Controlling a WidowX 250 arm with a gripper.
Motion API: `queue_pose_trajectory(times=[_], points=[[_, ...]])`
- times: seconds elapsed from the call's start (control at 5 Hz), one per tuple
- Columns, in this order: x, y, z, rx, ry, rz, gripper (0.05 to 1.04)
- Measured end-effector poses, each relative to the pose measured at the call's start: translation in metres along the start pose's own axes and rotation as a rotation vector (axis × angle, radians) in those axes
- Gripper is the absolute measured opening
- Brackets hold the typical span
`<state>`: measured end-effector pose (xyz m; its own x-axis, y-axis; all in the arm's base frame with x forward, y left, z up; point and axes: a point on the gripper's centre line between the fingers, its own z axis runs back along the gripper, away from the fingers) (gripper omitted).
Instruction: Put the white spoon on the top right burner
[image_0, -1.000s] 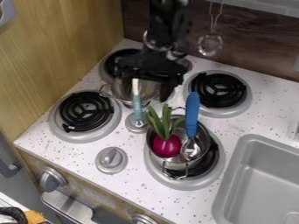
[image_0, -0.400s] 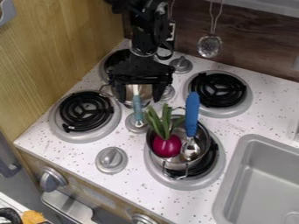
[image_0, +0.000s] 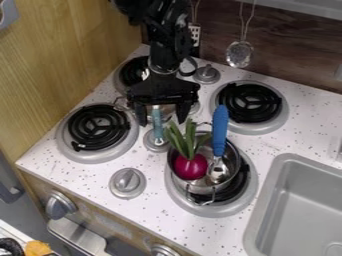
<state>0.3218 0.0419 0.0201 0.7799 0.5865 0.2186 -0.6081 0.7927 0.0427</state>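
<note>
Camera view: the black two-finger gripper (image_0: 162, 121) hangs over the steel pot (image_0: 165, 111) towards the rear of the white speckled counter (image_0: 280, 142). Its fingers (image_0: 182, 114) stand wide apart, pointing down; nothing is clamped between them. The teal-and-white spoon (image_0: 157, 122) lies in line with the gap between the fingers, teal handle directed to the near side; its white part runs back beneath the gripper body, where the far end is hidden. Contact with either finger cannot be confirmed.

The black coil burner at the top right (image_0: 250, 102) is to the right of the fingers, with the spoon well apart from it. A second black coil burner (image_0: 99, 127) is to their left, and a third (image_0: 133, 72) is behind them, partly covered by the arm.

Nearer the camera and right of the fingers, a two-handled metal pot (image_0: 231, 156) sits on a burner. It holds a blue-handled metal spoon (image_0: 220, 131), handle upward, and a purple root vegetable with green leaves (image_0: 191, 167), set side by side.
</note>
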Motion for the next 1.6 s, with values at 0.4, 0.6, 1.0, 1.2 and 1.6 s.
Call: queue_pose_trajectory(times=[0.4, 0.6, 1.0, 1.2, 1.6], points=[[0.0, 0.009, -0.012, -0.035, 0.019, 0.012, 0.971], [-0.004, 0.011, -0.021, -0.018, 0.042, 0.031, 0.674], [-0.004, 0.009, -0.024, -0.014, 0.045, 0.048, 0.238], [-0.009, 0.008, -0.022, 0.018, 0.061, 0.006, 0.234], [0.004, 0.0, 0.01, 0.044, -0.023, -0.296, 0.234]])
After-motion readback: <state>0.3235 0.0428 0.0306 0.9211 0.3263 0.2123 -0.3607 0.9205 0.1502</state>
